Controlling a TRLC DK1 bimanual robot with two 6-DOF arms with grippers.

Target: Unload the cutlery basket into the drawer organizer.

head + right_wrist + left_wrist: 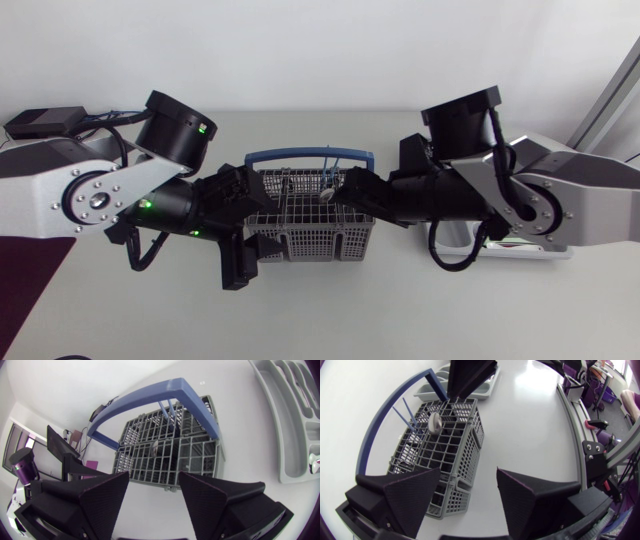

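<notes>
Left gripper (468, 480) is wide open with nothing in it: one finger hangs over the near corner of the basket (445, 445), the other over bare table (530, 435) just beside the basket's side wall. Right gripper (155, 480) is also spread wide and empty. The basket lies ahead of it, and I see no contact with its fingers. From above, the arms come in from opposite sides and meet at the basket, left gripper at its left end, right gripper at its right end, over the rim. In the left wrist view one right finger shows above the basket's far end. The basket stands upright about mid-table: grey mesh, with a blue hoop handle (150, 402) arching along the long side away from the arms' bases. In it are two thin blue sticks (405, 415), standing tilted near the handle side, and a small round metal piece (435, 423) next to them (spoon bowl or something else, can't tell). The other compartments read dark and I can't make out what they hold. The organizer (287, 435) is a light grey tray with long compartments, flat on the table past the basket's right end, near it but apart. In the head view it is mostly hidden under the right arm. Something small and shiny sits in one organizer compartment in the right wrist view, too cut off to identify.
</notes>
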